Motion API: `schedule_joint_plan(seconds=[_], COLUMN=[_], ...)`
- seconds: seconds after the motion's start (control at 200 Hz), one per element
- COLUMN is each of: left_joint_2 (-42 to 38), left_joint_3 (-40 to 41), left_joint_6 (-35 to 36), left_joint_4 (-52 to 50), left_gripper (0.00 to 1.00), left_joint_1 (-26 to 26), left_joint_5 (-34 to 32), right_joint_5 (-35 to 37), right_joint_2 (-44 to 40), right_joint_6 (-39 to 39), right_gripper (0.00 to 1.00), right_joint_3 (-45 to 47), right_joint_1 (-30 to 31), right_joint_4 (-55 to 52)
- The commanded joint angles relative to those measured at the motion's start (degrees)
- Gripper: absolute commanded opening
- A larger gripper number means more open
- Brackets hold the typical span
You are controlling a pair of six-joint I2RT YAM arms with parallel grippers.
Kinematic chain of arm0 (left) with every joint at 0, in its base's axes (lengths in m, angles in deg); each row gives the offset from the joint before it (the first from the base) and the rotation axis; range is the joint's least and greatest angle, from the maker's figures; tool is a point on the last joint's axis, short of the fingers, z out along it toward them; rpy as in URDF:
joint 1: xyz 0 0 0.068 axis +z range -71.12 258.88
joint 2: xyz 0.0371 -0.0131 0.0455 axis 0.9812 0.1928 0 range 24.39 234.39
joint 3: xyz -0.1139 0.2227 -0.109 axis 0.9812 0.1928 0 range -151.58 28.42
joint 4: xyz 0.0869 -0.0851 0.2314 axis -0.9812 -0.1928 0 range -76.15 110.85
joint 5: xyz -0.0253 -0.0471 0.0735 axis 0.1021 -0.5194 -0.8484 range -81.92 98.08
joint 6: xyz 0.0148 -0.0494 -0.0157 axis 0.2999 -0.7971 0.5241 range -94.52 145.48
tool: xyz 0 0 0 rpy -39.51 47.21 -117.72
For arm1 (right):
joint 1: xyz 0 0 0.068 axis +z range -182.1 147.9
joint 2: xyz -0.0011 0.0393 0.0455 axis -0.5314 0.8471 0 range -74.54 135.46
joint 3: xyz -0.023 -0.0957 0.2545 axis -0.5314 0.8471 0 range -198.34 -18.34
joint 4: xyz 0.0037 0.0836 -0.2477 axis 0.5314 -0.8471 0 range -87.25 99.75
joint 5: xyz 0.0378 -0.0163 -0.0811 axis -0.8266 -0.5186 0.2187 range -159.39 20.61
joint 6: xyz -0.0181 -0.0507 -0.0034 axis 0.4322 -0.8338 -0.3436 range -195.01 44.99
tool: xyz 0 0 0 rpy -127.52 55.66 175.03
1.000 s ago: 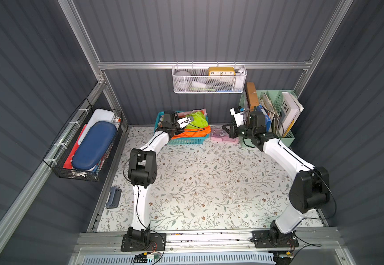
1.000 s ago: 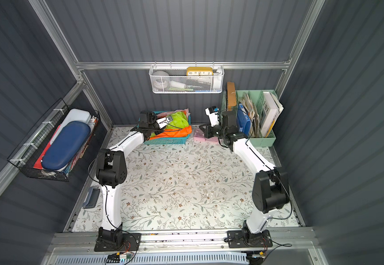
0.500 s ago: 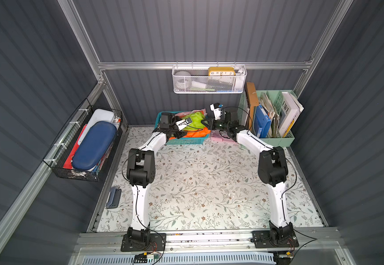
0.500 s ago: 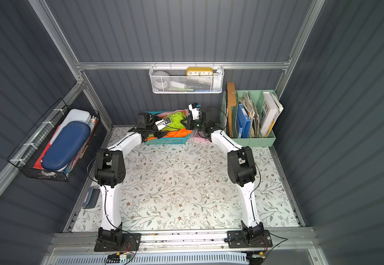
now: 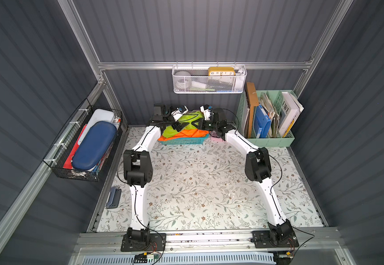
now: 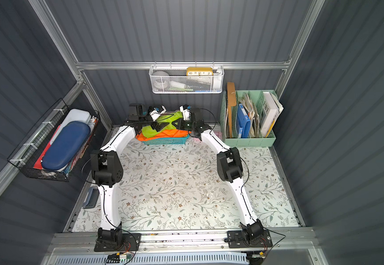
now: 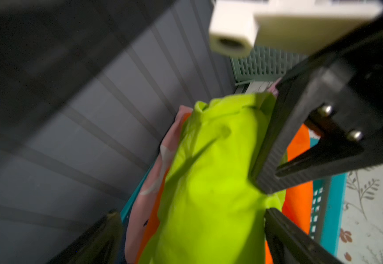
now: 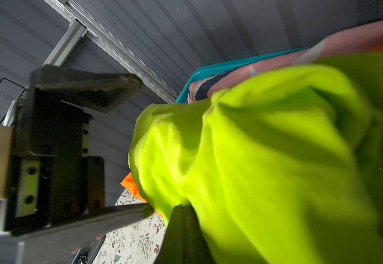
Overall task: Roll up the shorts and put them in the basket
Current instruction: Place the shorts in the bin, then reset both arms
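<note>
Two grippers meet at the far side of the floral table (image 5: 198, 190), over one teal basket (image 5: 182, 142) that stands against the far wall, a little left of the middle. One pair of shorts (image 5: 187, 117), lime green, lies heaped on top of the clothes in that basket. It rests over one orange garment (image 5: 186, 134) that spills across the near rim and one pink garment (image 7: 172, 134) on the far side, next to the wall.

The left gripper (image 7: 190, 211) is released: its two fingers (image 7: 284, 237) stand wide apart with the green heap between them. The right gripper (image 8: 181, 206) is clenched. Its two fingers (image 8: 181, 228) are pressed flat together and a pucker of the shorts gathers right at their tips, so it is pinching the green fabric on the heap's right side. In both top views the two grippers face each other across the shorts, the left one from the left, the right one from the right.

Around them are:
- one white mesh basket (image 5: 239, 82) hung on the far wall, with one yellow clock (image 5: 221, 71) in it
- one mint file rack (image 5: 273, 140) at the far right
- one black wire basket (image 5: 76, 175) on the left wall, holding one blue case (image 5: 92, 146)
</note>
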Motion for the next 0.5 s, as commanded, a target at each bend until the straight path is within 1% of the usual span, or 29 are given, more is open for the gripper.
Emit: schedule_joint_plan(seconds=[0.0,0.13,0.18,0.24,0.32,0.37,0.405,0.45,0.46,0.465,0.47,0.475,0.48,0.485,0.49,0.495], left_joint_2=[-5.42,-7.94,-9.21,-11.24,-15.68,-20.05,-23.46,-27.66,-28.73,-29.20,-29.66,-30.11,-30.55,-30.77,-31.37,-31.93], left_joint_3=[-4.18,-7.00,-7.00,-6.22,-0.45,6.53,12.27,18.84,20.17,20.87,21.58,22.28,23.34,23.86,24.87,25.38], left_joint_6=[-6.66,-10.21,-12.25,-13.97,-17.16,-19.49,-21.11,-22.92,-23.51,-23.78,-23.92,-24.21,-24.44,-24.60,-24.77,-24.90], left_joint_4=[-1.11,-1.29,-0.73,-0.29,3.72,8.33,12.67,16.24,17.06,17.27,17.72,18.13,18.51,18.91,19.25,19.59], left_gripper=[1.00,1.00,1.00,1.00,1.00,1.00,1.00,1.00,1.00,1.00,1.00,1.00,1.00,1.00,1.00,1.00], left_joint_1=[0.33,0.82,1.14,1.16,1.23,1.23,1.16,1.14,1.14,1.14,1.14,1.14,1.14,1.14,1.14,1.10], left_joint_5=[7.85,11.37,12.81,12.81,11.25,9.91,6.77,3.72,3.00,2.62,2.16,1.67,1.34,0.34,-0.52,-1.29], right_joint_5=[0.31,0.46,-0.27,-1.57,-3.75,-4.68,-5.09,-4.91,-4.76,-4.68,-4.63,-4.61,-4.56,-4.53,-4.39,-4.27], right_joint_2=[-1.70,-2.97,-3.44,-4.43,-7.58,-10.47,-12.99,-16.61,-17.47,-17.95,-18.36,-18.79,-19.22,-19.66,-20.14,-20.60], right_joint_6=[-1.78,-3.15,-3.30,-4.01,-5.28,-5.81,-6.17,-7.16,-7.39,-7.59,-7.78,-7.96,-8.05,-8.23,-8.45,-8.65], right_gripper=[0.00,0.00,0.00,0.00,0.00,0.03,0.06,0.17,0.22,0.26,0.34,0.48,0.55,0.75,0.87,0.93], right_joint_3=[1.09,1.09,1.06,1.52,4.60,8.08,11.03,15.40,16.06,16.69,17.32,17.63,18.27,18.90,19.48,19.77], right_joint_1=[-0.24,-0.47,-0.65,-0.83,-0.79,-0.76,-0.73,-0.74,-0.75,-0.77,-0.78,-0.78,-0.78,-0.74,-0.72,-0.71], right_joint_4=[-0.14,0.05,0.42,1.10,3.78,6.59,8.50,10.16,10.46,10.53,10.56,10.62,10.70,10.78,10.86,10.86])
